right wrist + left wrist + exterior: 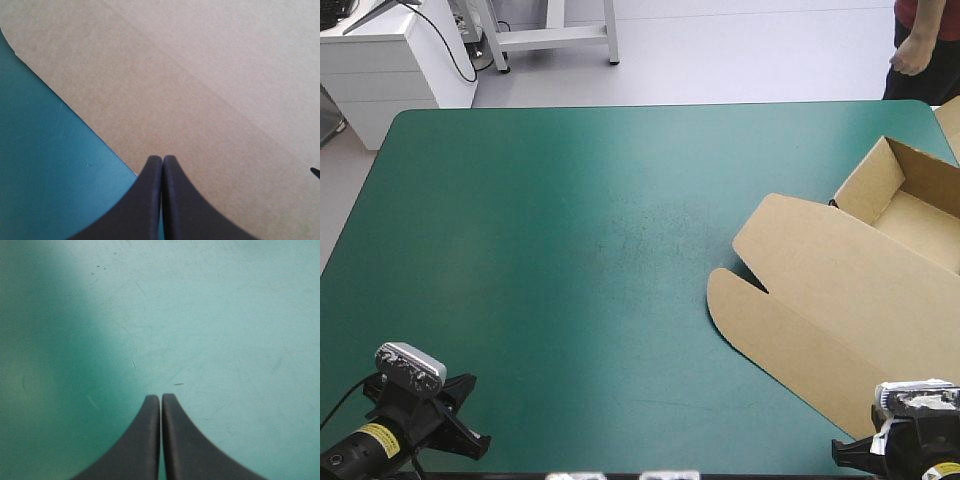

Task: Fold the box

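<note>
Left tool point(160, 397) pressed closed over my teal-green tabletop point(210, 315); right tool point(162, 159) closed above the brown box point(200, 90) lid edge. Yellow label point(380, 437) on left arm: I cannot read it.

A broad table point(520, 200) under a smooth teal-green cover fills the high view, its far corners rounded and its far edge straight. Near the middle of the cover lies a patch of faint grey scuff marks point(640, 235) – thin and scattered, with no clear outline. At the far right corner a strip of pale brown board point(951, 122) shows, cut off by the picture's edge.

Seen close in the left wrist view, the cover carries fine pale scratches point(134, 365) running in several directions, a few tiny dark specks point(98, 266), and a soft shadow point(35, 340) darkening one side. The right wrist view shows a bare wedge of cover with one thin curved scratch point(86, 159).
</note>
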Controlling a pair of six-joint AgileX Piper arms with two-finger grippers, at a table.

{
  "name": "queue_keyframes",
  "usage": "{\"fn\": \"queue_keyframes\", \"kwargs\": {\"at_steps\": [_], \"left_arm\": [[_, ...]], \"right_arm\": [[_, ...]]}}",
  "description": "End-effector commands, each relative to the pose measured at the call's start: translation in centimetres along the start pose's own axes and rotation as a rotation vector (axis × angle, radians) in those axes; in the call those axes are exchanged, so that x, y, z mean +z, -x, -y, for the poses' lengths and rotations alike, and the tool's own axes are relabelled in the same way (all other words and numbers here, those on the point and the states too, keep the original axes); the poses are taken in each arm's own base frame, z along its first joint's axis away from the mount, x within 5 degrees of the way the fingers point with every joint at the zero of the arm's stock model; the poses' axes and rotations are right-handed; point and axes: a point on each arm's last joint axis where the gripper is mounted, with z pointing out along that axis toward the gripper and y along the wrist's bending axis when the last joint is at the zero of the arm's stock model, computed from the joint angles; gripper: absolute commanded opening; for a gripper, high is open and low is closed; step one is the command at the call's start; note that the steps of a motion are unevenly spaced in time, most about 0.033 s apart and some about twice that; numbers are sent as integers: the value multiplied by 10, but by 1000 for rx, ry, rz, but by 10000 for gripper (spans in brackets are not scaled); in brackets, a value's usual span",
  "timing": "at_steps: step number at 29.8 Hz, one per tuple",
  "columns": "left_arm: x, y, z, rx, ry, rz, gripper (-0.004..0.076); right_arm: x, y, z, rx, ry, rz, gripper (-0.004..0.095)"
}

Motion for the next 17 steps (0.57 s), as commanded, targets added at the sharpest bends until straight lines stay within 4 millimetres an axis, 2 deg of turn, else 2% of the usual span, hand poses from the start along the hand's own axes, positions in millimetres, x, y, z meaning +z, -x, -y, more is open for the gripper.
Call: {"fn": "queue_keyframes", "kwargs": {"at_steps": [1, 17], "left_arm": [[-4, 11, 0, -11, -4, 76, -8], [-4, 11, 0, -7, -4, 76, -8]], "right_arm": [[-2, 11, 1, 5, -10, 81, -20], [-2, 12, 2, 4, -14, 91, -20]]}}
